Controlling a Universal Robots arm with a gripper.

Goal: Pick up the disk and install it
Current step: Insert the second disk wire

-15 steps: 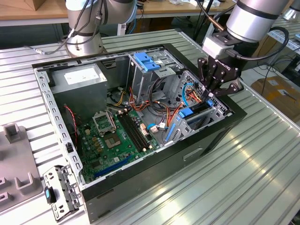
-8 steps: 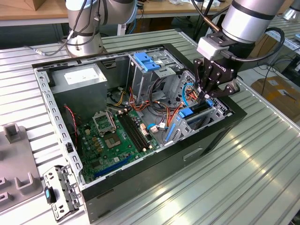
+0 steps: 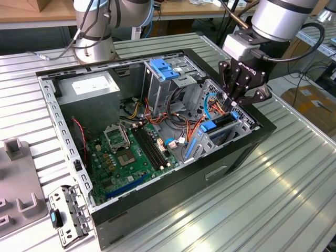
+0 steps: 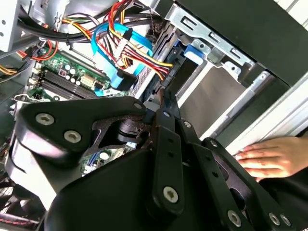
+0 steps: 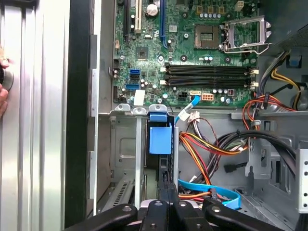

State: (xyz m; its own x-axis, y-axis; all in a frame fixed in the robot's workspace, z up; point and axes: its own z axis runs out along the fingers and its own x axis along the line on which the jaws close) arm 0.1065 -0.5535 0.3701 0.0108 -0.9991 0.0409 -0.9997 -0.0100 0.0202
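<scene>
The disk [image 3: 218, 125] stands on edge in the drive bay at the open computer case's [image 3: 252, 142] end on the exterior view's right, its blue carrier rails showing. My gripper [image 3: 233, 105] hangs right over it, fingers together, tips at the disk's upper end. In the first wrist view the blue rail end of the disk [image 5: 160, 139] lies in the bay slot just ahead of the gripper [image 5: 166, 185]. In the second wrist view the shut fingers [image 4: 167, 103] point at the dark disk with its blue tab [image 4: 192, 52].
Bundles of red, orange and blue cables [image 3: 181, 126] lie beside the bay. A tall grey cage with a blue handle [image 3: 164, 68], the motherboard [image 3: 131, 152] and a power supply [image 3: 89, 86] fill the case. A perforated bracket [image 3: 65, 212] lies outside. A person's hand [image 4: 269, 156] rests on the table by the case.
</scene>
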